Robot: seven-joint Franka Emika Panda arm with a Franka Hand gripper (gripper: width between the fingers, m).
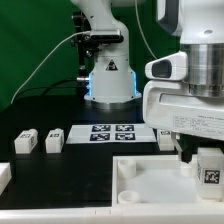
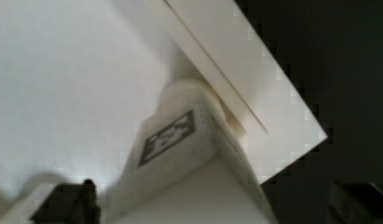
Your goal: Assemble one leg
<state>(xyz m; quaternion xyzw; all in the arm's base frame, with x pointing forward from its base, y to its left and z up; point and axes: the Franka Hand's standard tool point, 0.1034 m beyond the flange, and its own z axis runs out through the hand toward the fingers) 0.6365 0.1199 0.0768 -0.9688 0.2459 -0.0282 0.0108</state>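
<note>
My gripper [image 1: 203,163] is shut on a leg [image 1: 210,170], a small white block with a black-and-white tag. It holds the leg upright over the right end of the large flat white panel [image 1: 150,185]. In the wrist view the leg [image 2: 179,135] stands between the dark fingers [image 2: 67,202], tag face showing, with my gripper [image 2: 214,208] closed around it. The leg's far end meets the panel [image 2: 63,80] near its edge. I cannot tell if it sits in a socket.
Two more legs [image 1: 26,141] [image 1: 55,140] stand to the exterior view's left of the marker board [image 1: 110,132]. The end of a white frame is at the far left edge and another leg lies right of the board. The robot base [image 1: 110,75] is behind.
</note>
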